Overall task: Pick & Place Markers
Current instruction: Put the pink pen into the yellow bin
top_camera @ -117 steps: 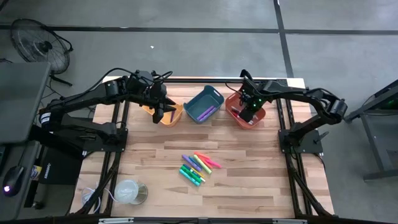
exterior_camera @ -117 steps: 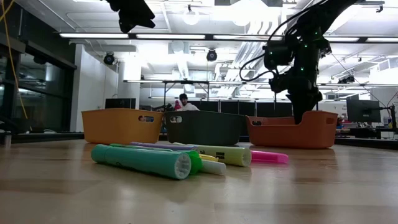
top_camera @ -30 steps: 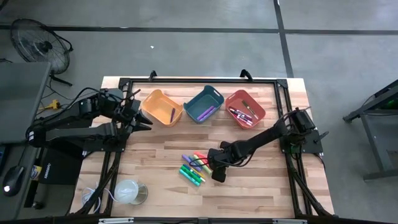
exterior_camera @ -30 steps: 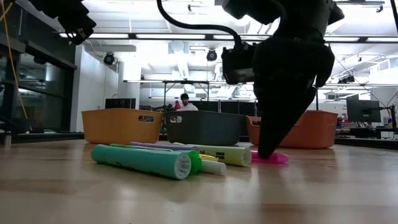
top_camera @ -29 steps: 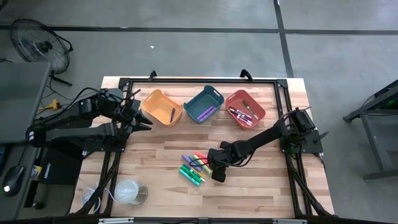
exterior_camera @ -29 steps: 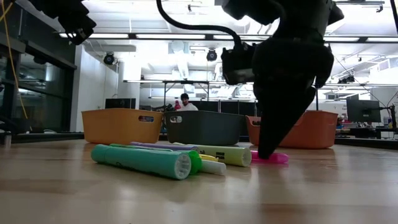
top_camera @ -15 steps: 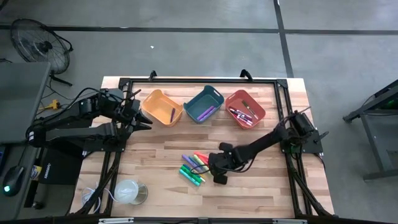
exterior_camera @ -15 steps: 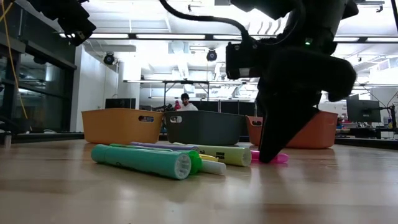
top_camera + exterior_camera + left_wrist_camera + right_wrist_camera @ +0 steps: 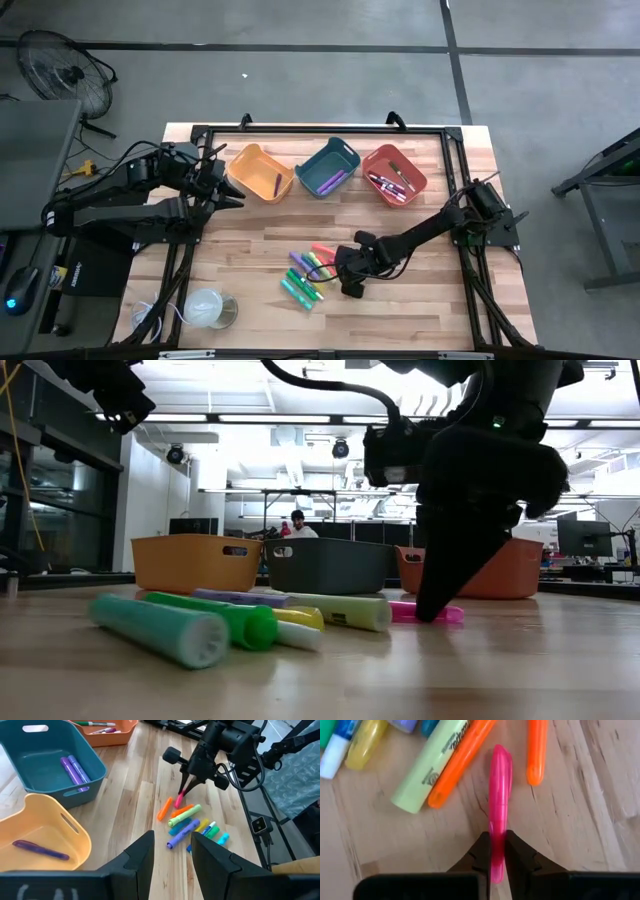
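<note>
Gripping short thin pink marker [image 9: 499, 805] on wooden desk [image 9: 420, 295] with right pincer [image 9: 494, 854], fingers pinching it; lifting next, probably toward red plastic bin [image 9: 420, 179]. Left pincer [image 9: 172, 854] waiting half-spread.

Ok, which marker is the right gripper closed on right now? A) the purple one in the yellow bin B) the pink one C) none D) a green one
B: the right gripper has its fingers pinched on the pink marker, lying on the table.
</note>
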